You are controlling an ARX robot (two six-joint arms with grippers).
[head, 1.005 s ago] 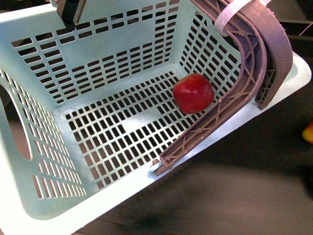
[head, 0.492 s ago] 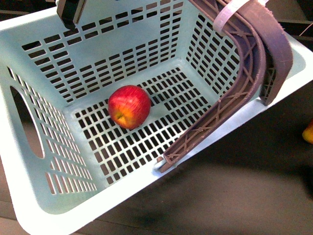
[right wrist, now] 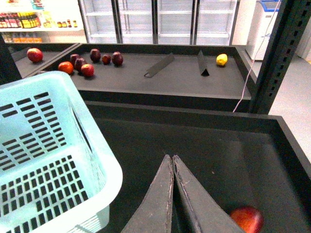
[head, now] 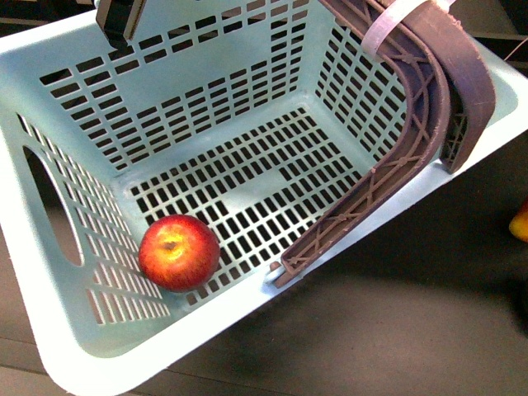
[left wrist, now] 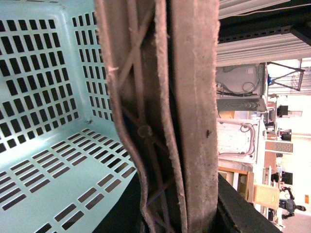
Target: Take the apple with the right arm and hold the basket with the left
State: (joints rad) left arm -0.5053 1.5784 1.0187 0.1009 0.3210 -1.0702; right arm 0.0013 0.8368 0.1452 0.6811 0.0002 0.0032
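The mint-turquoise basket [head: 247, 99] fills the front view, tilted. The red apple [head: 179, 252] with yellow-orange streaks lies on its slotted floor in the near left corner, against the wall with the oval cutout. The curved brown handle [head: 429, 91] with a white tie rises at the right. In the left wrist view the handle [left wrist: 189, 97] runs through my left gripper [left wrist: 184, 218], which is shut on it. My right gripper [right wrist: 172, 158] is shut and empty over the dark shelf floor, just outside the basket's rim [right wrist: 104, 160].
A small yellow-orange fruit with a red blush [head: 520, 223] lies on the dark shelf floor right of the basket; it also shows beside my right gripper [right wrist: 247, 218]. A farther shelf holds several red fruits [right wrist: 87, 60] and a yellow one [right wrist: 221, 59].
The apple has rolled across the basket floor from the far right, beside the handle, to the near left corner. The basket has shifted and tilted a little.
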